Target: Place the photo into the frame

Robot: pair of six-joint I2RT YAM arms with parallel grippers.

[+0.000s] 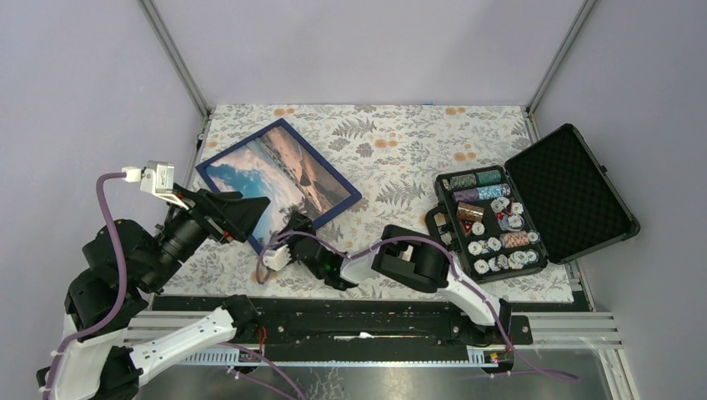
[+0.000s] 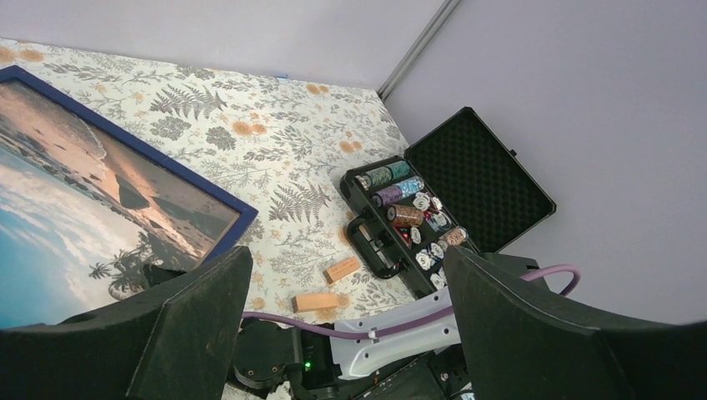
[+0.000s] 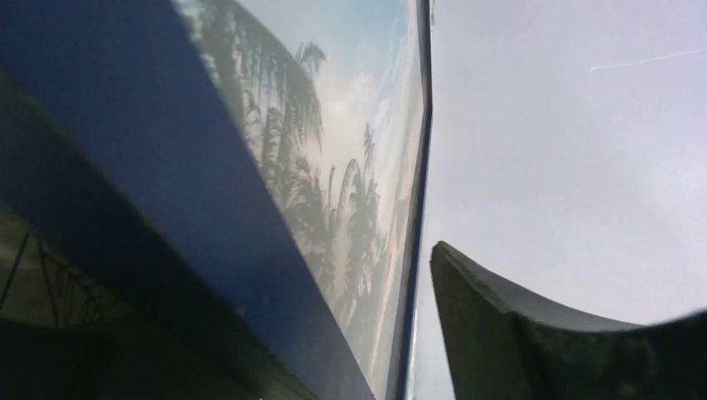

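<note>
Near the desk's far-left corner, seen from above, the frame (image 1: 320,159) lies blue face up with the photo (image 1: 279,179) inside it. The left gripper (image 1: 257,218) hovers over its near-left edge, the right gripper (image 1: 296,223) at its near corner. From the left wrist, the jaws gape wide, empty. From the right wrist, the jaws straddle the frame's edge, unclamped, one finger (image 3: 517,333) standing apart.

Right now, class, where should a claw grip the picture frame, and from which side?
Pinch the frame by its thin navy rim at the near corner, coming from the front: it is wide and flat, so only its edge fits a claw.
</note>
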